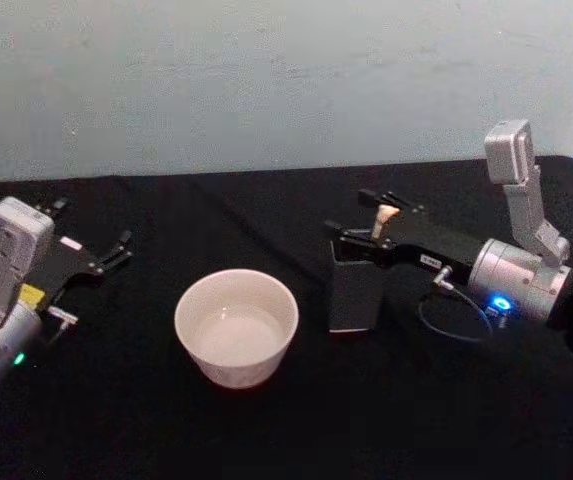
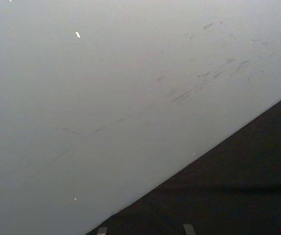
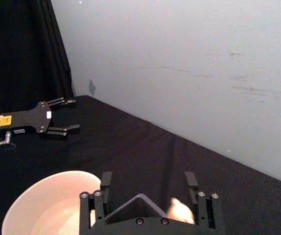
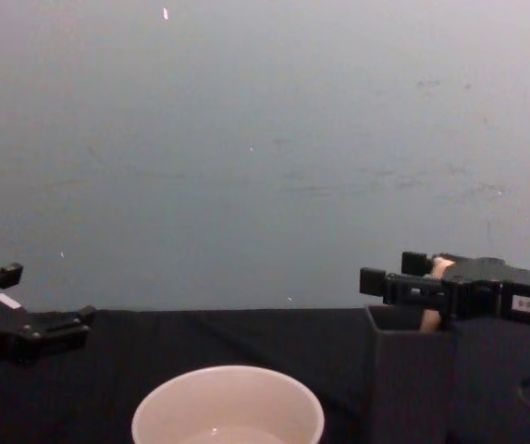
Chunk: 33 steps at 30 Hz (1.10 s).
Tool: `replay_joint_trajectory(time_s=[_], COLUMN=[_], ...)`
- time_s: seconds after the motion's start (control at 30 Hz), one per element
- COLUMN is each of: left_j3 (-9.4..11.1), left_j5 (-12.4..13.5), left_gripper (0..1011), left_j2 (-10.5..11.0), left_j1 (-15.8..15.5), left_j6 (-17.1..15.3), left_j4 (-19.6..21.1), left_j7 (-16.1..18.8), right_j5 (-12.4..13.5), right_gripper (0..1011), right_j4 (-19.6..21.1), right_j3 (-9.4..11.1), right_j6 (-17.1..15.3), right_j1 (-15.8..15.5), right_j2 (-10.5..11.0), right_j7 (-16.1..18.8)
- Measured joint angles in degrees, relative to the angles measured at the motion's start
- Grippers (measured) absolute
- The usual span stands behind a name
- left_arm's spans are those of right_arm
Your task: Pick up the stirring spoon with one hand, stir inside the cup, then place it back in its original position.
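The right hand (image 1: pixel 358 213) hovered just above the open top of the dark grey holder (image 1: pixel 356 292), its fingers spread to either side of the stirring spoon (image 1: pixel 383 220), whose pale beige bear-topped handle poked up between them. In the chest view the handle (image 4: pixel 434 305) stood inside the holder (image 4: pixel 408 379), leaning toward its right-hand wall, with the fingers level with its top and not visibly touching it. The cup (image 1: pixel 236 326) sat just to the holder's left on the black counter (image 1: pixel 266 430), near it but apart, with what looked like a little clear liquid in its bottom. The left hand (image 1: pixel 116 252) rested well off to the left, low over the counter, fingers spread and holding nothing. The step in hand seemed to be letting go of the spoon. To do it well, the right hand should probably open fully first, since in the right wrist view the pale tip (image 3: pixel 182 211) lay nearer one finger than the other, then draw back clear of the handle. A straight backward move would keep the fingers from catching on the handle or tipping the narrow box toward the cup.
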<state>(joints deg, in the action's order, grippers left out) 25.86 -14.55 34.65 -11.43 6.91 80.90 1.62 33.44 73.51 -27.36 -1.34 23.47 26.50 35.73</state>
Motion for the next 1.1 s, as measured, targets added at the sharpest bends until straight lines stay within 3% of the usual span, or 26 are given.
replay_joint_trajectory(time_s=[0.13,0.47,0.7,0.8,0.93,0.97,1.1], left_j3=[0.0,0.0,0.0,0.0,0.0,0.0,0.0], left_j5=[0.0,0.0,0.0,0.0,0.0,0.0,0.0], left_gripper=[1001,1001,1001,1001,1001,1001,1001], left_j2=[0.0,0.0,0.0,0.0,0.0,0.0,0.0], left_j1=[0.0,0.0,0.0,0.0,0.0,0.0,0.0], left_j6=[0.0,0.0,0.0,0.0,0.0,0.0,0.0], left_j4=[0.0,0.0,0.0,0.0,0.0,0.0,0.0], left_j7=[0.0,0.0,0.0,0.0,0.0,0.0,0.0], right_j5=[0.0,0.2,1.6,1.4,-1.3,-3.0,-6.1], right_gripper=[1000,1002,1002,1003,1002,1002,1002], right_j4=[0.0,0.6,4.5,6.3,6.9,6.6,4.9], right_j3=[0.0,0.4,3.6,5.9,8.7,9.4,10.2], right_j6=[0.0,0.6,3.4,5.4,7.7,8.5,8.7], right_j1=[0.0,-0.2,-1.6,-2.8,-4.1,-4.5,-5.0], right_j2=[0.0,0.1,0.4,0.1,-1.1,-1.7,-3.1], right_j7=[0.0,0.0,-2.0,-5.7,-12.5,-15.6,-20.7])
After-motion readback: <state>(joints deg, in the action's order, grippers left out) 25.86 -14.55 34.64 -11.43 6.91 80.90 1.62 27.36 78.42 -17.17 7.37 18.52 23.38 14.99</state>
